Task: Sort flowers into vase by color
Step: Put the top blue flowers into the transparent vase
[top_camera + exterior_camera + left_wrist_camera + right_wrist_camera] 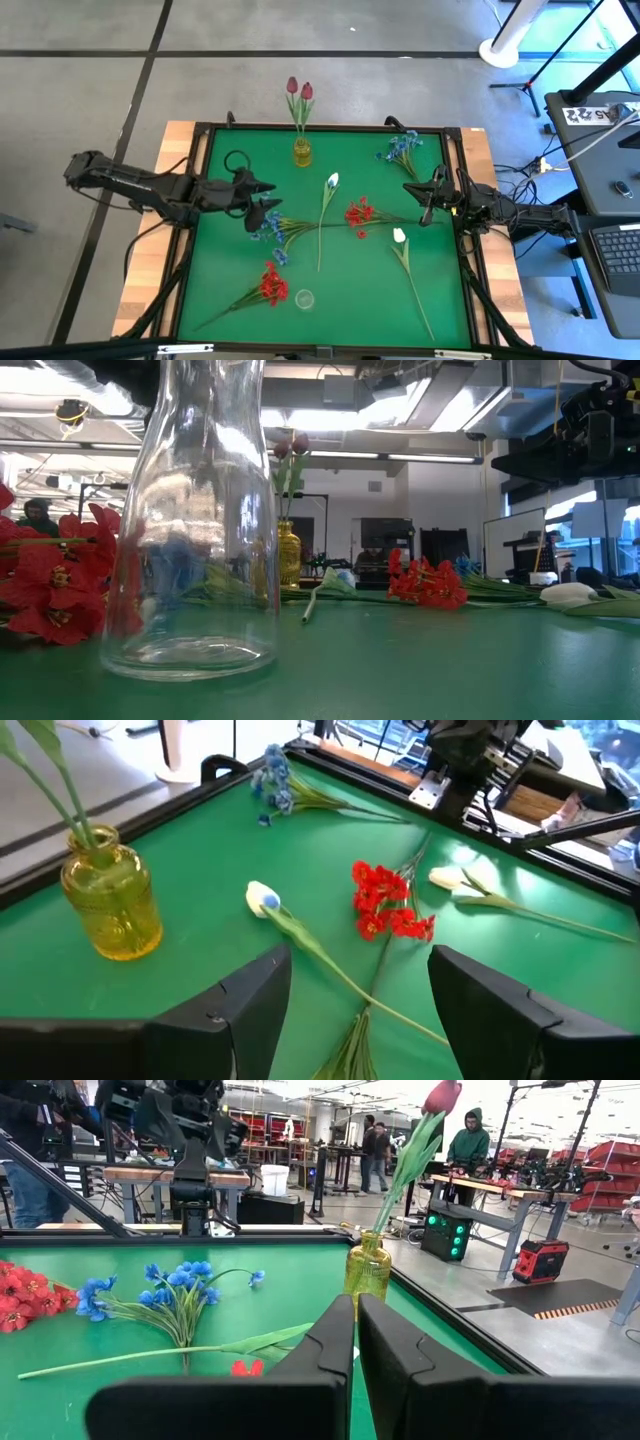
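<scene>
Looking low: clear glass vase [195, 520] fills the near foreground, a red cluster [50, 585] just beside it — from above it is only a small ring [304, 298].
Left gripper [268, 205]: fingers spread apart, empty, over the blue spray [268, 228] near mid-table.
Right gripper [425, 202]: fingers nearly together, holding nothing.
Green mat [370, 290]: white tulips [332, 182] and red flowers [359, 213] lie scattered.
Far edge: yellow vase [302, 152] holds dark red tulips [299, 90].
Room: people stand at benches behind — seen from the right wrist.
</scene>
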Tool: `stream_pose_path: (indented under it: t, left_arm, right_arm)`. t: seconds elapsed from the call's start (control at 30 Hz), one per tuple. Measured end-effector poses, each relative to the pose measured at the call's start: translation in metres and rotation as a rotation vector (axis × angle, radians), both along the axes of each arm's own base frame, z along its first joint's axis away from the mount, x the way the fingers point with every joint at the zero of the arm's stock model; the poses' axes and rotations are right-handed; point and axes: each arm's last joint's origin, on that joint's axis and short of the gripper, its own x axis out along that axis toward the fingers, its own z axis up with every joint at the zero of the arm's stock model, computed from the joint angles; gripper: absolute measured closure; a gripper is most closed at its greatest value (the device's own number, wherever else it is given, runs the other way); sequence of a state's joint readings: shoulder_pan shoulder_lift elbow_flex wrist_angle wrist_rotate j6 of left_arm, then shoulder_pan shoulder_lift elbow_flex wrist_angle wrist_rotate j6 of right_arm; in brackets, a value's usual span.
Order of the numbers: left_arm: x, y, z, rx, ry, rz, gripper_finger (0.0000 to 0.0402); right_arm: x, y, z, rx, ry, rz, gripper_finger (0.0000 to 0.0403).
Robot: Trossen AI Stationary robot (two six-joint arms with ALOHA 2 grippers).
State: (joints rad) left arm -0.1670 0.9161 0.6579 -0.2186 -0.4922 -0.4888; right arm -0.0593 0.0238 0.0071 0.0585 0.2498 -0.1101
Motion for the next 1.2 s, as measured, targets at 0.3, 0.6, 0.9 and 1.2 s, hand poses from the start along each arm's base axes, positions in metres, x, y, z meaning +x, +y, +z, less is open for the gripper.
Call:
stream_pose_path:
  t: [0.3, 0.6, 0.9, 1.2]
  left_arm:
    - [0.021, -0.002, 0.009, 0.109, -0.136, -0.003, 0.017]
    - [0.046, 0.01, 0.003, 0.187, -0.169, -0.117, 0.017]
    - [0.038, 0.041, -0.045, 0.165, -0.222, -0.112, 0.017]
    - [0.018, 0.043, -0.06, 0.182, -0.277, -0.101, 0.017]
  right_arm:
    - [0.0, 0.0, 0.0, 0.0, 0.0, 0.0, 0.0384]
    - [0.0, 0.0, 0.002, 0.01, -0.022, 0.0, 0.0384]
    - [-0.003, -0.001, 0.024, 0.02, -0.12, -0.057, 0.0384]
    - [0.01, -0.01, 0.075, 0.025, 0.177, -0.354, 0.0384]
